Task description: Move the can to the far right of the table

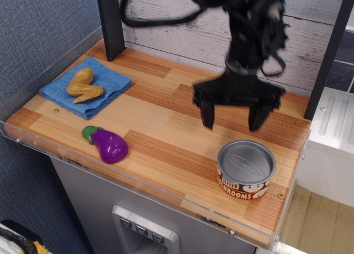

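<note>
At the left end of the table (166, 127) a blue cloth (83, 87) lies spread with a tan toy chicken piece (83, 86) on top. Just in front of it, near the front edge, rests a purple toy eggplant (106, 143). The middle planks are bare. Further right, the gripper (232, 118) hangs blurred in the air with its jaws spread wide, holding nothing. Below and slightly right of it, apart from the fingers, the can (246, 169) stands upright by the front right corner.
</note>
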`<state>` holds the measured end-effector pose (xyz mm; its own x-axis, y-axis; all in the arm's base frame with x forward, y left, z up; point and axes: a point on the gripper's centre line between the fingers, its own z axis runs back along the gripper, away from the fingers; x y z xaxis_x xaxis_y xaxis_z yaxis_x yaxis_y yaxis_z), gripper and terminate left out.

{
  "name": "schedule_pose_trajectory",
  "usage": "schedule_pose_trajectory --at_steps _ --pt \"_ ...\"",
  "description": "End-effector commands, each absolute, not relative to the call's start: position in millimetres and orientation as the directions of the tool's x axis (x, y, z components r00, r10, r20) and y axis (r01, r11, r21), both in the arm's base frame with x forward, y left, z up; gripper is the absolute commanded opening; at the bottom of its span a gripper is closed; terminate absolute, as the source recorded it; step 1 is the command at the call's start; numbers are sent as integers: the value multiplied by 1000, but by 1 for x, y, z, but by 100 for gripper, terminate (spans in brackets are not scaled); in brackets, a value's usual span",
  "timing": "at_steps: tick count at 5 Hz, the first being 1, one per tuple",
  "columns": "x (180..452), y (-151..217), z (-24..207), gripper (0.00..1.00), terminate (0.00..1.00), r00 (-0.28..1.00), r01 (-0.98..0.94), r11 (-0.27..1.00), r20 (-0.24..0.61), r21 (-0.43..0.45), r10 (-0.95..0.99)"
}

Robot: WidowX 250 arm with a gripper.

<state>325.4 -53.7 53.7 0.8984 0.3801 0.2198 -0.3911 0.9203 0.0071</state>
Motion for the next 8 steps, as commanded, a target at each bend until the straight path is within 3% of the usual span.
schedule_pose_trajectory --at_steps 1,2,4,5,6,7,8 --pt "325 28 105 100 0 883 -446 891 206 83 422" --pt "308 70 109 100 0 837 -541 823 197 171 510" --pt "269 144 120 100 0 870 -489 866 131 108 475" --pt "251 170 121 100 0 883 -463 880 151 111 445" --pt "226 187 128 100 0 827 -553 822 210 136 522" --pt "226 187 128 100 0 827 -553 822 210 136 522" --pt "226 187 128 100 100 827 -553 822 210 136 522"
